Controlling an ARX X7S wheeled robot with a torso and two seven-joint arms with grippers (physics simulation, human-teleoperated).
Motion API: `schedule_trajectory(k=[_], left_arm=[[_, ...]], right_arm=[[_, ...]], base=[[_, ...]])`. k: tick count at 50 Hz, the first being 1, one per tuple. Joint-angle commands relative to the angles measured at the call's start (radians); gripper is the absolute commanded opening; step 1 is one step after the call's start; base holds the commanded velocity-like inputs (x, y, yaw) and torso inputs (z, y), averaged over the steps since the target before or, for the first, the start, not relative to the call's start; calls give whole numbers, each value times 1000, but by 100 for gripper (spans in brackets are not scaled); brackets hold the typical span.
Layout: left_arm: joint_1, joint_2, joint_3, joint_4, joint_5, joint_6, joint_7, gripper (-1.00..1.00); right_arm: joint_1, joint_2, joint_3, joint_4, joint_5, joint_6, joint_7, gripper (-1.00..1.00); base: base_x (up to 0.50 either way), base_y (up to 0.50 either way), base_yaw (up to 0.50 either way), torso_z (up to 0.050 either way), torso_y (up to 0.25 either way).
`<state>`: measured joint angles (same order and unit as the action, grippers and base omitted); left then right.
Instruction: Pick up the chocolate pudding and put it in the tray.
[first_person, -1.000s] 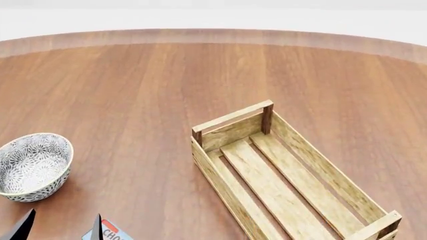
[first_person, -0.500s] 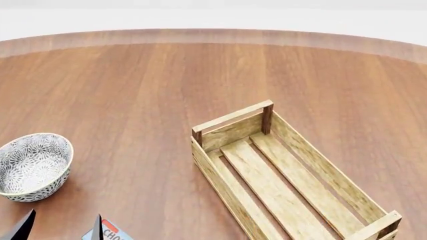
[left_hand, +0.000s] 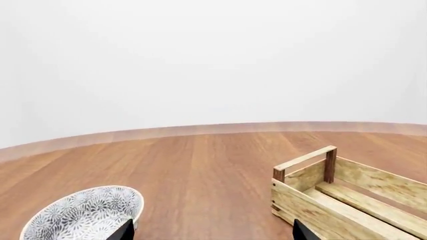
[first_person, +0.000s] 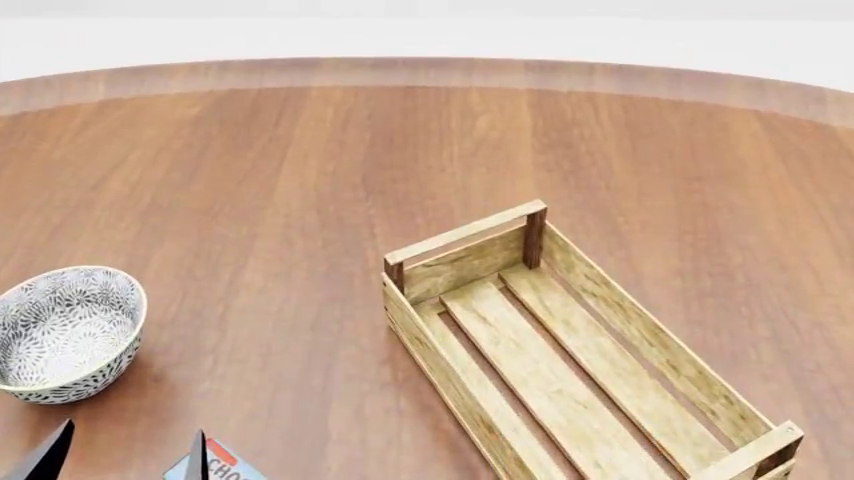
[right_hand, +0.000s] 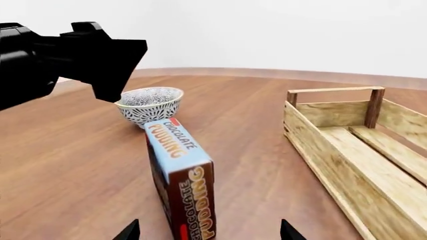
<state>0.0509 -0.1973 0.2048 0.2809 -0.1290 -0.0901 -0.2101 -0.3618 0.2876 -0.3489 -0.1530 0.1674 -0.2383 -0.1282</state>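
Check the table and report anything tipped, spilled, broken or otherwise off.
Nothing stands out. The chocolate pudding lies intact on the table, the bowl sits upright, and the tray stands level and undamaged. Nothing is spilled.

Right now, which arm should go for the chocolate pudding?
Probably right: the chocolate pudding sits between the right gripper's open fingers, while the left wrist view does not show it.
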Motion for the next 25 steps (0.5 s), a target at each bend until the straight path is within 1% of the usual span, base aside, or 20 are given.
schedule_trajectory(k=[1,25], left_arm=[[-2,-8,8,1,-7,-3,-9,100],[-1,-23,26,20,-16,-7,-25,100]], right_arm=[[70,-24,-36,29,-22,46,-3,100],[209,-42,-85,129,-40,125,-32,100]], base=[[0,0,0,0,0],[0,0,0,0,0]])
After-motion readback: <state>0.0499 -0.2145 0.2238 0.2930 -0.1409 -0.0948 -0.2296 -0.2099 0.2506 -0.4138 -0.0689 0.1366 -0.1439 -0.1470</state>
